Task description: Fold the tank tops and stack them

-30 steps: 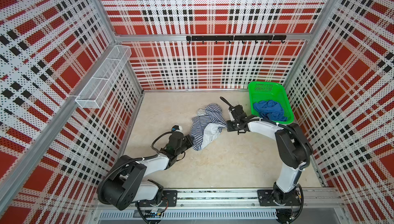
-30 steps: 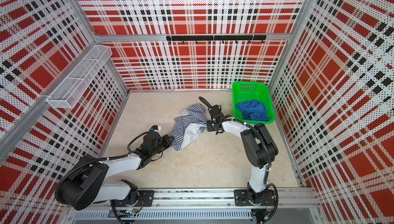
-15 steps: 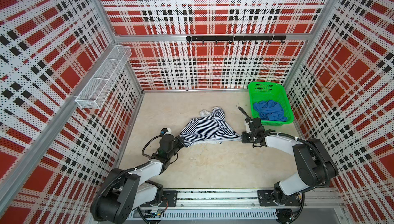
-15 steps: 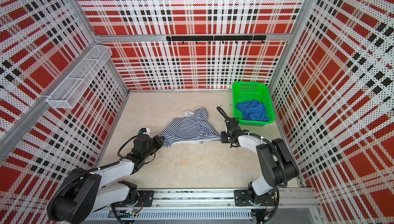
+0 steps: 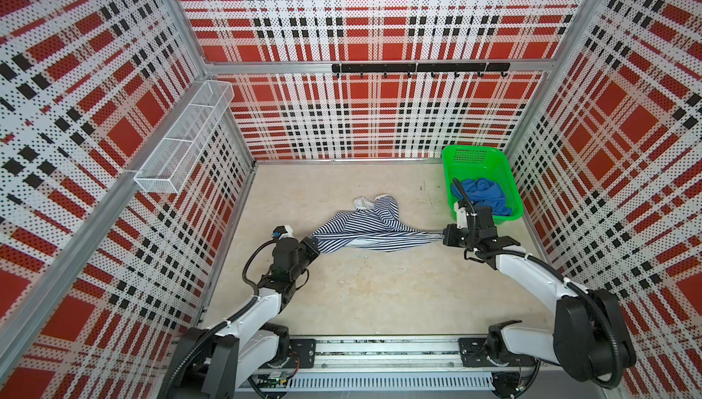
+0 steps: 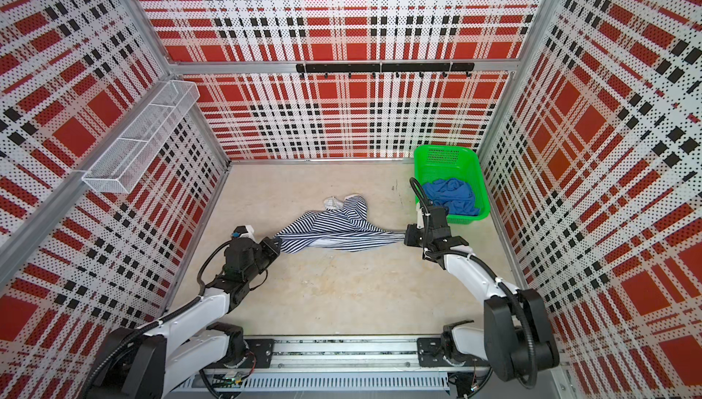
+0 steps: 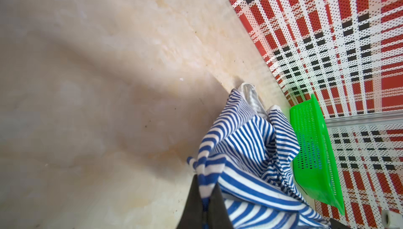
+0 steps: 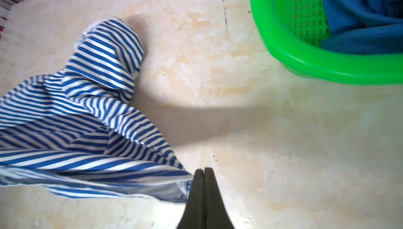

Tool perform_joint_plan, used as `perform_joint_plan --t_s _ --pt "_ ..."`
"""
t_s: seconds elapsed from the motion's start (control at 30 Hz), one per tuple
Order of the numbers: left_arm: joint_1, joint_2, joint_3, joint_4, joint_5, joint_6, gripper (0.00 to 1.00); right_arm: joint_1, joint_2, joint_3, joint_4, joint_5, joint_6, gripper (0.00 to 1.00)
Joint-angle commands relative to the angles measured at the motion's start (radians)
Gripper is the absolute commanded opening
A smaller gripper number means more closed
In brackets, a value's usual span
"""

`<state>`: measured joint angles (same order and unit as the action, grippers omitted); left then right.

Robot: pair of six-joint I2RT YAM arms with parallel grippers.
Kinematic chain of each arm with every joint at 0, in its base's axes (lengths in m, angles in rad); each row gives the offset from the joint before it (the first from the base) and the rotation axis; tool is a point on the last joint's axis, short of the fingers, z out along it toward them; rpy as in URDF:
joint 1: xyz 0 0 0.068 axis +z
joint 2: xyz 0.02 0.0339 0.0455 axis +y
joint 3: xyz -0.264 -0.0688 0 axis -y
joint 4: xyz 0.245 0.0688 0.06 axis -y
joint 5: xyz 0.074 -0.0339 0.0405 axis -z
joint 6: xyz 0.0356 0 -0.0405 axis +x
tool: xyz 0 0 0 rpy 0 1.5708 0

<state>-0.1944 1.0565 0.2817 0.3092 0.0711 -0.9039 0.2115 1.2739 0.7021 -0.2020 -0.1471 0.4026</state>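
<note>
Striped tank top [image 5: 364, 226] is pulled out sideways between 2 robot arms across the middle of the beige tabletop [image 5: 380, 294]. Its navy-and-white stripes are drawn into a taut band along the near edge. The rest bunches in loose folds behind, with a white-trimmed end lying on the table toward the back wall.

The left gripper [image 5: 312, 243] is clamped on the cloth's left end. In the left wrist view its dark fingers [image 7: 192, 206] are pinched together with striped fabric caught between them. The right gripper [image 5: 444, 234] holds the opposite end. In the right wrist view its jaws meet tip to tip with a corner of the hem trapped there.

The plain blue tank top [image 5: 482, 195] lies crumpled inside the green basket [image 5: 473, 156]. The basket sits in the back right corner of the table, just behind the right gripper and apart from the striped top.

A white wire shelf [image 5: 186, 142] is fixed to the left wall and a black hook rail [image 5: 418, 68] runs along the back wall. Both are mounted on red, black and white plaid panels [image 5: 380, 119].
</note>
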Motion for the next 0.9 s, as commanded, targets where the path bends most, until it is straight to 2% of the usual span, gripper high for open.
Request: perform_joint_plan --t_s 0.0,0.2,0.33,0.43,0.5,0.6,0.73,0.87 --pt "-0.016 0.047 0.079 -0.018 0.022 0.059 0.00 -0.008 0.018 0.025 -0.018 -0.086 0.042 0.00" --pt "-0.042 0.263 0.155 0.031 0.127 0.122 0.00 0.004 0.073 0.008 -0.034 -0.094 0.080 0.00" --pt "-0.037 0.351 0.178 0.022 0.155 0.173 0.02 0.009 0.090 -0.021 -0.067 -0.055 0.109 0.00" --pt "-0.035 0.391 0.217 -0.047 0.164 0.238 0.36 0.009 0.107 -0.032 -0.076 -0.026 0.126 0.00" --pt "-0.036 0.391 0.231 -0.091 0.178 0.262 0.52 0.009 0.118 -0.027 -0.077 -0.007 0.136 0.00" --pt "-0.039 0.353 0.241 -0.181 0.175 0.291 0.65 0.009 0.140 -0.003 -0.098 0.029 0.142 0.00" --pt "-0.040 0.236 0.228 -0.333 0.102 0.313 0.80 0.008 0.170 0.026 -0.110 0.050 0.136 0.00" --pt "-0.043 0.117 0.155 -0.374 0.056 0.256 0.82 0.007 0.199 0.046 -0.104 0.036 0.128 0.00"
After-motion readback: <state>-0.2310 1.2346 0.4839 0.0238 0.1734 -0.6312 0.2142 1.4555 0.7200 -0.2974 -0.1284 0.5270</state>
